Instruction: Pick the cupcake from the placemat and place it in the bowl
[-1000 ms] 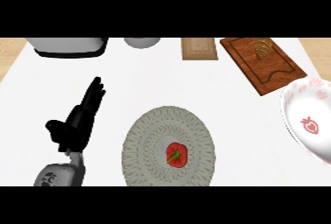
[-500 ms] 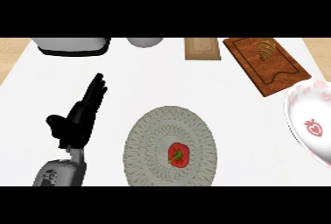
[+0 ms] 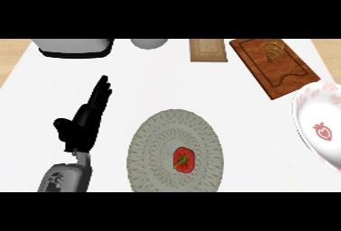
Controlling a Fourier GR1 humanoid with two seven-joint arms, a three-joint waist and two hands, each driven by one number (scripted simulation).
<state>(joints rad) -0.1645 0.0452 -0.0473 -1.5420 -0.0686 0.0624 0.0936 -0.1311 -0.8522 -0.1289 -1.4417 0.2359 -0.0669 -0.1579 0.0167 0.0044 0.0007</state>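
Observation:
A round grey woven placemat (image 3: pixel 174 137) lies at the lower centre of the white counter. On it sits a small red item with a green stem (image 3: pixel 183 159), where the cupcake would be; it looks more like a red fruit or pepper. A white bowl (image 3: pixel 313 108) with a red strawberry mark inside stands at the right edge, partly cut off. My left hand (image 3: pixel 83 122) is open, fingers straight and pointing up, left of the placemat and apart from it. My right hand does not show.
A brown cutting board (image 3: pixel 279 72) with a croissant (image 3: pixel 274 50) lies at the back right. A small tan board (image 3: pixel 207 49), a grey round object (image 3: pixel 149 43) and a white appliance on a dark base (image 3: pixel 73 47) line the back edge.
The view has shifted slightly, so everything sits a little further right and up. My left hand keeps its open pose beside the placemat.

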